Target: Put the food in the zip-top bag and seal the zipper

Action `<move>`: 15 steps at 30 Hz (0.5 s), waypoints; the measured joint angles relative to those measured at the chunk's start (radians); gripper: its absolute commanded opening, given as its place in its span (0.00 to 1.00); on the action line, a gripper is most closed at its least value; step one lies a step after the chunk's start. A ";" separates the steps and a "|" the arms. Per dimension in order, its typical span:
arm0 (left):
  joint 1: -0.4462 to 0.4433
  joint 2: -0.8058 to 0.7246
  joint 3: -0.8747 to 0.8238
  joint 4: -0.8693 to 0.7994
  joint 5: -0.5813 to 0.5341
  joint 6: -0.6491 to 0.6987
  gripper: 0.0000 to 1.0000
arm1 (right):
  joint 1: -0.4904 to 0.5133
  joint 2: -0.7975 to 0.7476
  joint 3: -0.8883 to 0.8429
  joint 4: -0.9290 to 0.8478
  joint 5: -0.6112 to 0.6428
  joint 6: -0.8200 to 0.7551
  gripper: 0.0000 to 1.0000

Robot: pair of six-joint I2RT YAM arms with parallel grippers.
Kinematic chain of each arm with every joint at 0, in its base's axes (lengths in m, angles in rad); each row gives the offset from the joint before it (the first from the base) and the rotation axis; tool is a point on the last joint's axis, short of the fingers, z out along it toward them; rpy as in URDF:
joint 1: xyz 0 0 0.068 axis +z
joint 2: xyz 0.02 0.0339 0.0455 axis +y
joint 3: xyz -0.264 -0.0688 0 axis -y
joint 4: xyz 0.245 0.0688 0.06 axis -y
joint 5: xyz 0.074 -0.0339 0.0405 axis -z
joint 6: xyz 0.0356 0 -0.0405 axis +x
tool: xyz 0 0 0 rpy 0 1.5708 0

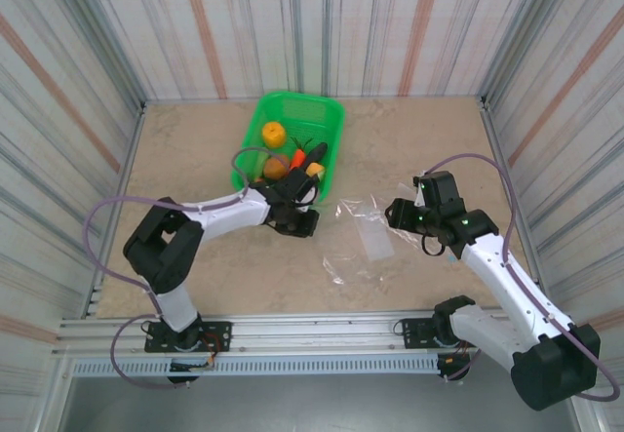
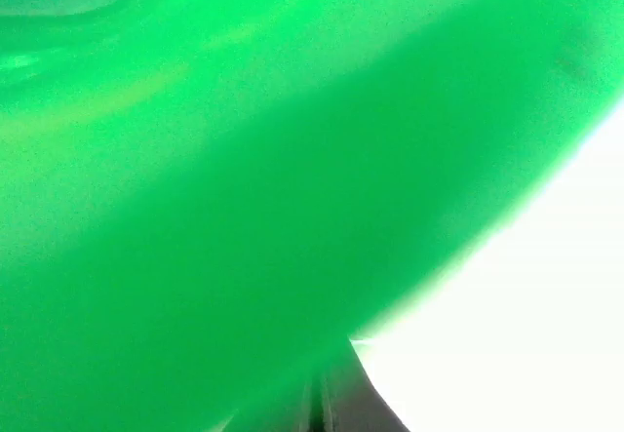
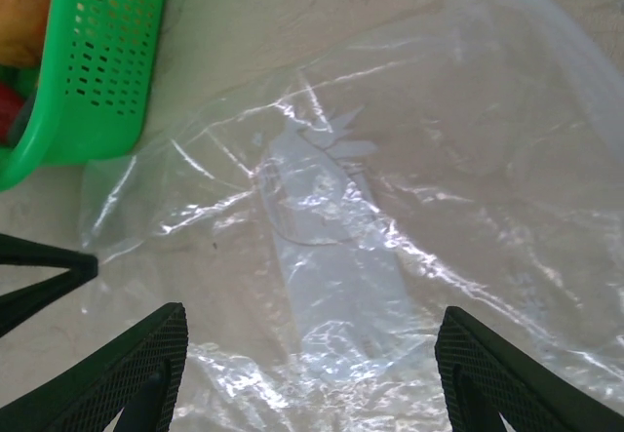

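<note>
Green mesh plastic forms the basket (image 1: pixel 334 118) at the far middle of the pale stone-look table (image 1: pixel 195 139), and it holds the food: a round orange (image 1: pixel 274 135), a brown potato (image 1: pixel 277 166), a carrot (image 1: pixel 297 156) and a dark eggplant (image 1: pixel 318 148). My left gripper (image 1: pixel 309 180) is low over the table in front of the basket's near rim with its fingers pressed shut, right by the bag's left edge. Whether they pinch that edge or nothing at all I cannot tell (the wrist camera there sits so close that the green plastic blurs). I judge this to be the bag-positioning step, with nothing bagged yet. The clear, crinkly zip-top bag (image 1: pixel 363 242) lies flat on the table just beside the basket, between my two arms, close enough to keep the carry short. My right gripper (image 3: pixel 312 373) hovers low over it, fingers (image 3: pixel 146 373) spread wide and gripping nothing, presumably so it can pin or lift the mouth while the other arm brings food. A pale band along the bag's far edge may be the zipper (image 3: pixel 561 61); I cannot be sure.
</note>
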 measured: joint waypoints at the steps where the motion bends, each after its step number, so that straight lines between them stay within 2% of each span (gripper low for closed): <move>1: 0.000 -0.024 -0.001 -0.022 -0.012 0.008 0.00 | 0.000 0.000 0.000 0.000 0.000 -0.002 0.70; 9: 0.002 -0.285 -0.038 -0.206 -0.158 0.118 0.00 | -0.007 0.055 -0.001 0.032 -0.012 -0.002 0.76; 15: 0.076 -0.313 -0.038 -0.361 -0.227 0.214 0.00 | -0.035 0.127 -0.024 0.082 -0.048 0.003 0.80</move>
